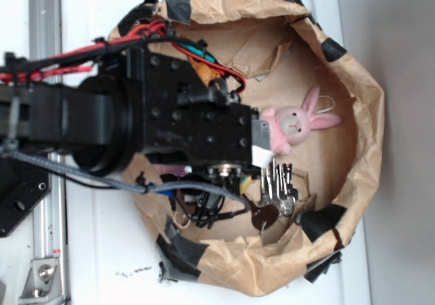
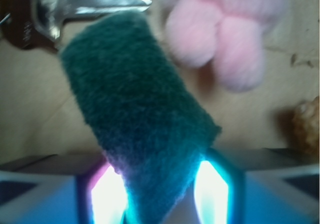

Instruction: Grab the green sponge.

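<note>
The green sponge (image 2: 137, 109), a dark green scouring block, lies tilted on the brown paper floor and fills the middle of the wrist view. Its near corner reaches down between my fingers. My gripper (image 2: 160, 189) is open, with one glowing pad (image 2: 107, 196) left of that corner and the other on its right. From the exterior camera my gripper (image 1: 264, 149) is low inside the paper bag next to the pink bunny, and the arm hides the sponge.
A pink plush bunny (image 1: 296, 125) lies just beyond the sponge, seen as pink fur (image 2: 225, 29) in the wrist view. A bunch of keys (image 1: 275, 189) rests beside it, with a metal key (image 2: 90, 4) at the sponge's far end. The crumpled bag wall (image 1: 367, 115) rings everything.
</note>
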`<action>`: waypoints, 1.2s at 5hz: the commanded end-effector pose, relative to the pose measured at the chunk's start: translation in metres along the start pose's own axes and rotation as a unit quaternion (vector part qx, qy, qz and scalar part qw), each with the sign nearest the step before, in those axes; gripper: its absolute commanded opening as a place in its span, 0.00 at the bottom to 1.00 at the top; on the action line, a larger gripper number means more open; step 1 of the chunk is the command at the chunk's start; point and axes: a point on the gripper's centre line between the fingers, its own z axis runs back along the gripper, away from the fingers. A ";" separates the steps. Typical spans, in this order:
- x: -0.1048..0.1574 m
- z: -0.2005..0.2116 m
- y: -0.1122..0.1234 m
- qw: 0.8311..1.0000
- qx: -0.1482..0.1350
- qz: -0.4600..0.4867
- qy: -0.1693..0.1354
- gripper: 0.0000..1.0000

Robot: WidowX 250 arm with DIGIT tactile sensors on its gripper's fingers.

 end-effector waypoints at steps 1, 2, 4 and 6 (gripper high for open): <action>0.020 0.030 0.022 0.999 0.001 0.033 -0.039 0.00; 0.019 0.071 0.030 0.998 -0.004 0.024 -0.054 0.00; -0.006 0.124 0.030 1.000 0.003 -0.013 0.006 0.00; -0.012 0.130 0.030 0.999 0.024 0.018 -0.031 0.00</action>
